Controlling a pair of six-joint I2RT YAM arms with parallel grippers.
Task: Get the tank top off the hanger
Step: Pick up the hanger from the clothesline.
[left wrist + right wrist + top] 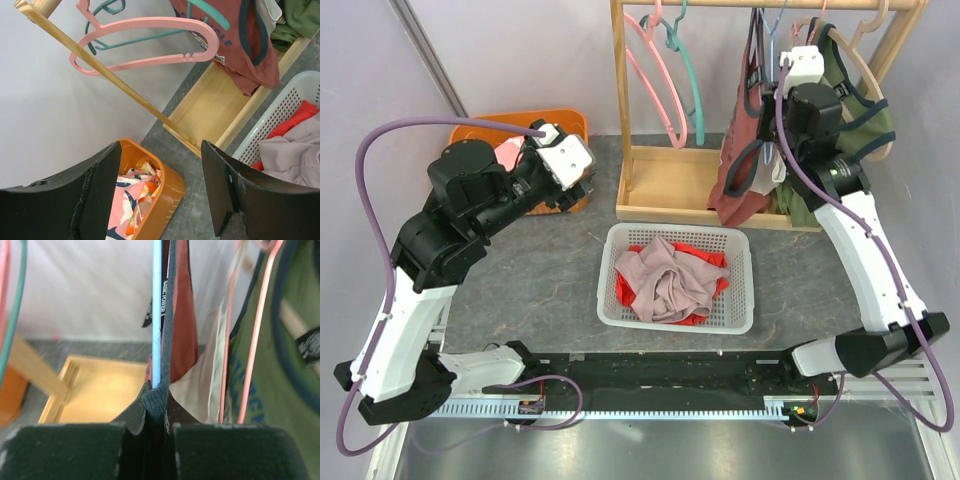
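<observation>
A rust-red tank top (740,165) with dark trim hangs on a light blue hanger (157,315) from the wooden rack (665,185). My right gripper (157,402) is shut on the tank top's dark ribbed strap (167,340), right beside the blue hanger wire; in the top view it (782,105) is up at the rack. The tank top also shows in the left wrist view (250,45). My left gripper (160,192) is open and empty, held above the orange bin (535,135) at the left.
An olive tank top (845,110) on a beige hanger hangs right of the red one. Empty pink and teal hangers (665,75) hang at the rack's left. A white basket (740,290) of clothes sits mid-table. The orange bin holds patterned cloth (125,200).
</observation>
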